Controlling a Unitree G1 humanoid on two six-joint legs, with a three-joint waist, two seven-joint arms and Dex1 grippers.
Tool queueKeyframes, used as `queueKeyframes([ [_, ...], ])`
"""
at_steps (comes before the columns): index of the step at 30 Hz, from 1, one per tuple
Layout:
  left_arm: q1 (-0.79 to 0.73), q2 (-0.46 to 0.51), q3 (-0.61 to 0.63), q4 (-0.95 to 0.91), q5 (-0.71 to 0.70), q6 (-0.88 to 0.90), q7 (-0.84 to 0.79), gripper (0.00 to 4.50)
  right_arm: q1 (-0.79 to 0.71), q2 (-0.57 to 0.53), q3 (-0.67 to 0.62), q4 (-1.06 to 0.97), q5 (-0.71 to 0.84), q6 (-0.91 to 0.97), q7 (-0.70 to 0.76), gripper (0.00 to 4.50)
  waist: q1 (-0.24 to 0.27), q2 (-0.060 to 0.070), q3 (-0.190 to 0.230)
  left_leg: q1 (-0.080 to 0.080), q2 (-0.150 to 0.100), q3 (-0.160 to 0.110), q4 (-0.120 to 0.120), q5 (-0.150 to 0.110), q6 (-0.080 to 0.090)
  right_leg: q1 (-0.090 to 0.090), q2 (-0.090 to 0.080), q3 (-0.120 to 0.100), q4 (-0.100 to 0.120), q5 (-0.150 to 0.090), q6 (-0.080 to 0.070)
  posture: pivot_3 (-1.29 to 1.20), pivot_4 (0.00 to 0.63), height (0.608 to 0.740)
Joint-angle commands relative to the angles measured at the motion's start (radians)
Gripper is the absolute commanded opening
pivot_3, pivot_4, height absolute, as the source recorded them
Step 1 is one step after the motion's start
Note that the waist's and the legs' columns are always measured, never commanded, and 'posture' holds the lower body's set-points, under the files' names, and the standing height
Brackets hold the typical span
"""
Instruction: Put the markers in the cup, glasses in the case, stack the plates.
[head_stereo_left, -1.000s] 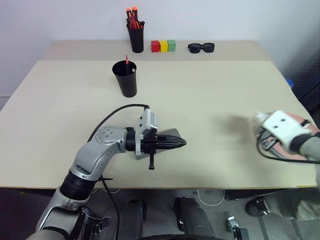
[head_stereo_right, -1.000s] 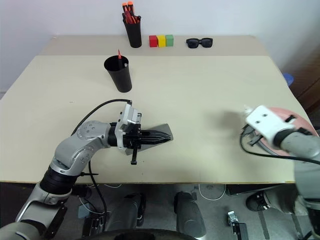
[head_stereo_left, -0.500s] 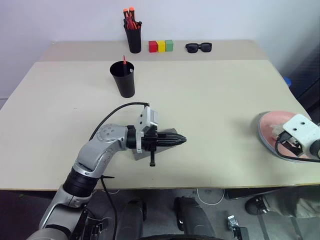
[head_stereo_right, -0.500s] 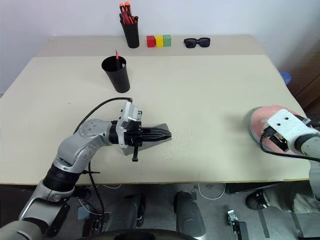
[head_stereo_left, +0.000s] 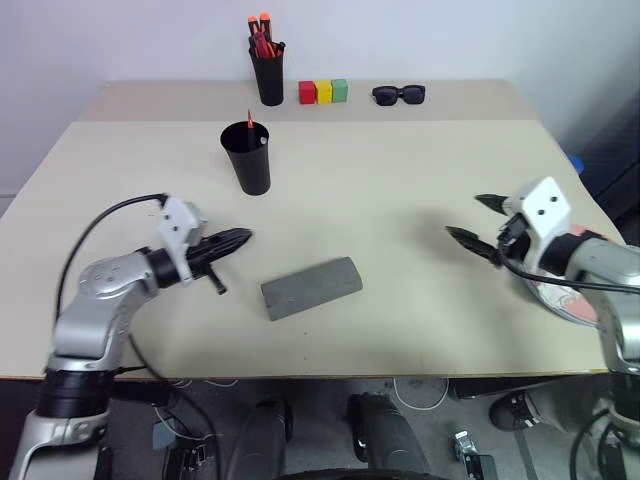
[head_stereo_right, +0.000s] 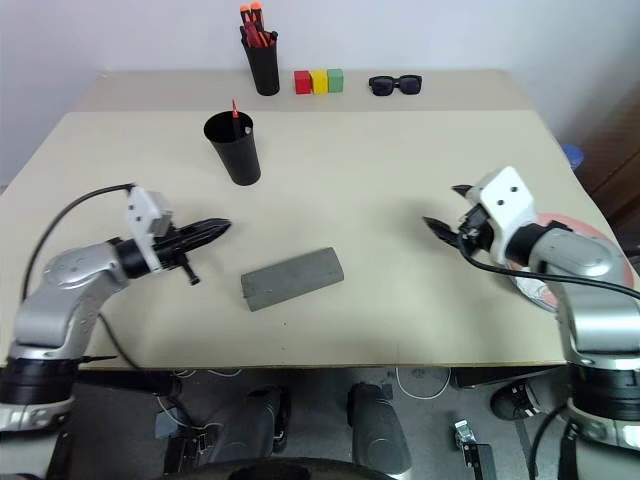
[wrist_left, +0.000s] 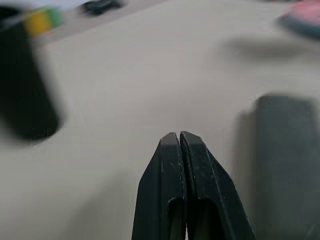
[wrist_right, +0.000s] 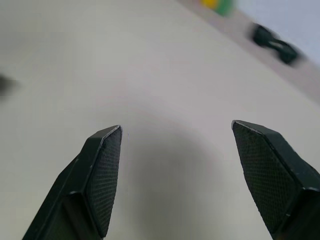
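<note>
2 end effectors hover over the beige table (head_stereo_left: 400, 200): left end effector (head_stereo_left: 243, 237) clenched empty, grey case (head_stereo_left: 311, 288) just beyond; right end effector (head_stereo_left: 478, 222) released.

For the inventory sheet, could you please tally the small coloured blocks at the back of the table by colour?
Red block: 1
Yellow block: 1
Green block: 1
Total: 3

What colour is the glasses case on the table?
Grey, felt-like; the case shows best in the left eye view.
</note>
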Motion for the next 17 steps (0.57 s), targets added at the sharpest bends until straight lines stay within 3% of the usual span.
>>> queueKeyframes([
  [1,0.04,0.024,0.088,-0.035,0.006,-0.025,0.038,0.0,-0.054,0.013,0.025,0.063,0.017,-0.045,0.023,3.55,0.004,0.0,0.0,0.0,0.0,0.0,0.0,0.0,0.0,0.0,0.0,0.0,-0.001,0.0,0.0,0.0,0.15,0.74],
  [6,0.103,0.009,0.125,-0.11,-0.007,0.002,0.1,0.0,-0.135,0.027,0.092,0.2,-0.004,-0.116,0.056,3.55,0.003,0.0,0.0,-0.001,0.0,0.0,0.001,0.0,0.0,0.0,-0.001,0.0,-0.001,0.0,0.0,0.0,0.15,0.74],
  [17,0.15,-0.008,0.134,-0.176,-0.027,0.038,0.166,0.0,-0.196,0.037,0.157,0.303,-0.031,-0.173,0.076,3.55,-0.003,0.0,0.0,0.0,0.0,0.0,0.0,0.0,0.0,-0.001,0.0,0.0,0.001,0.0,0.0,0.0,0.15,0.74],
])
